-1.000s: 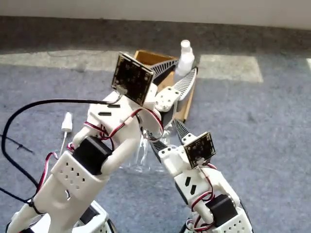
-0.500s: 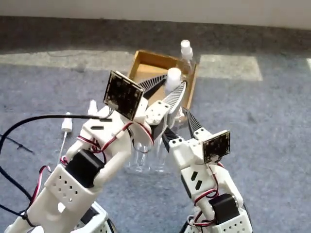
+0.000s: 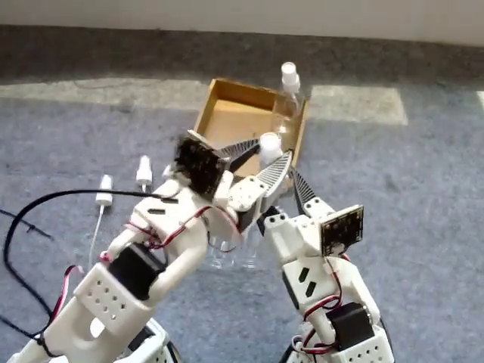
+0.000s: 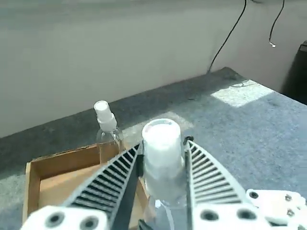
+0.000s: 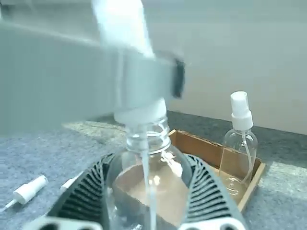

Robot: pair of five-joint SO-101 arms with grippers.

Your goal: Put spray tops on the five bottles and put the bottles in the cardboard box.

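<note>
**Spray top clamped over a gripped bottle, near side of the box**

Spray top, white and round-capped, sits clenched between the ribbed fingers of the left gripper, one finger pressed to each side of it. Directly beneath it is a clear bottle, which the right gripper grasps around the body with its fingers on either flank. The top's collar meets the bottle's neck and its thin tube runs down inside the glass-clear body. Whether the collar is fully seated cannot be told. In the high view the two grippers are stacked, the left above the right, at the near wall of the cardboard box, with the held bottle on the robot's side of that wall.

Inside the box, at its far right corner, a capped bottle stands upright with its spray top on.

Three uncapped bottles stand side by side on the grey carpet, close in front of the arms and partly hidden by the left arm. Two loose spray tops lie on the carpet to the left of the box, near each other and well apart from both grippers.
</note>
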